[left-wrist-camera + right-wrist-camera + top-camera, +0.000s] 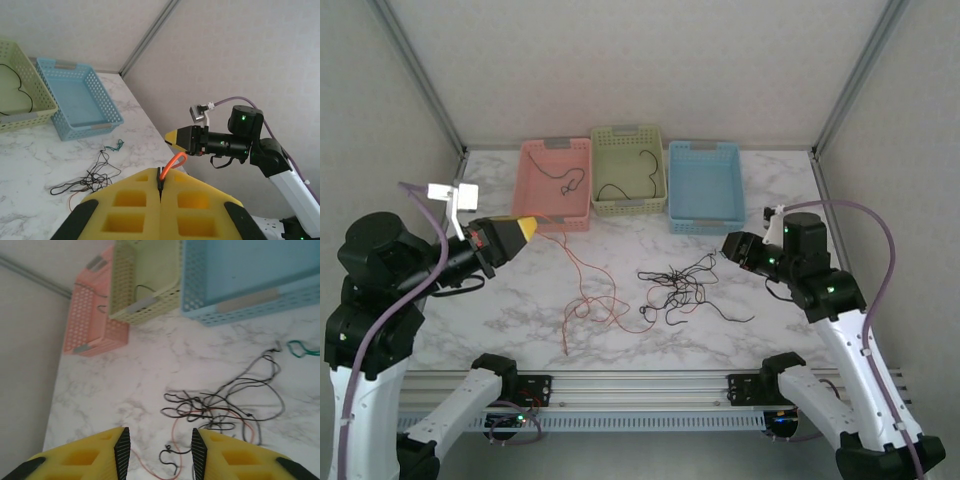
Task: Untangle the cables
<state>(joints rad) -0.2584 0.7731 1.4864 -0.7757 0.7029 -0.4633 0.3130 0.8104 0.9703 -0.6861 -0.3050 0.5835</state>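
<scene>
The left end effector (160, 176) sits above the desk (770, 330), pinched tight on the red-orange cable (175, 161), which trails down into loops on the marble. The right end effector (160, 434) hangs with its jaws partly apart and nothing between them, near the black tangle (678, 287) lying mid-desk before the baskets (629, 207).
</scene>
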